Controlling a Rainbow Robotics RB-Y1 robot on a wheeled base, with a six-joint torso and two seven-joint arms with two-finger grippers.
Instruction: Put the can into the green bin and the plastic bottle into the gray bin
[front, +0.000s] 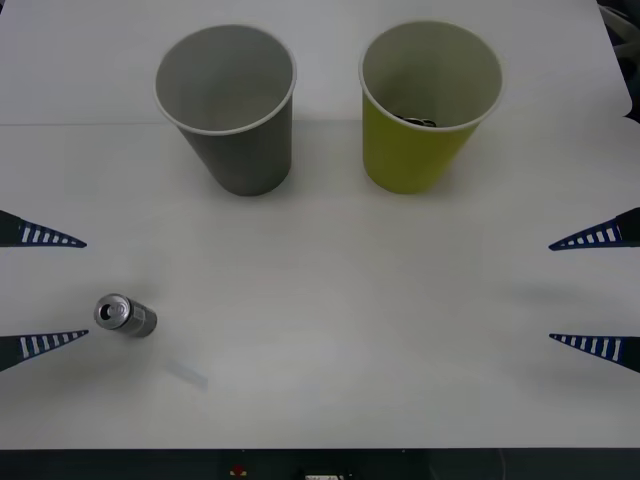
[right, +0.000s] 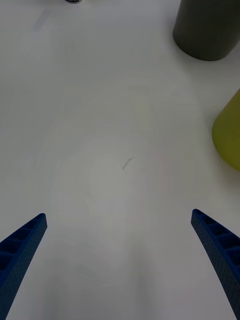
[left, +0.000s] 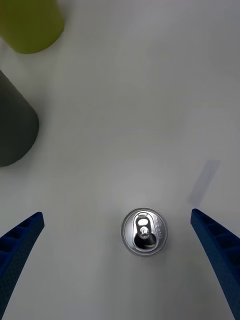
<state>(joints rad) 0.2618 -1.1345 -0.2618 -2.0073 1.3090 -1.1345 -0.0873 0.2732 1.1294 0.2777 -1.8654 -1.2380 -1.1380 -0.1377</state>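
The can (front: 125, 315) (left: 144, 232) stands upright at the table's front left, its pull-tab top facing up. My left gripper is open, its fingertips just short of the can, which sits off to one finger's side. The gray bin (front: 235, 150) (left: 15, 130) stands upright at the back left. Right of it, the green bin (front: 415, 150) (right: 229, 135) is also upright, with something dark inside that I cannot make out. My right gripper (front: 550, 293) (right: 119, 215) is open over bare table at the right. The plastic bottle is out of view.
A faint pale strip (front: 186, 373) (left: 205, 179) lies flat on the white table (front: 340, 300) just right of the can. The table's front edge (front: 320, 450) runs near the bottom of the front view.
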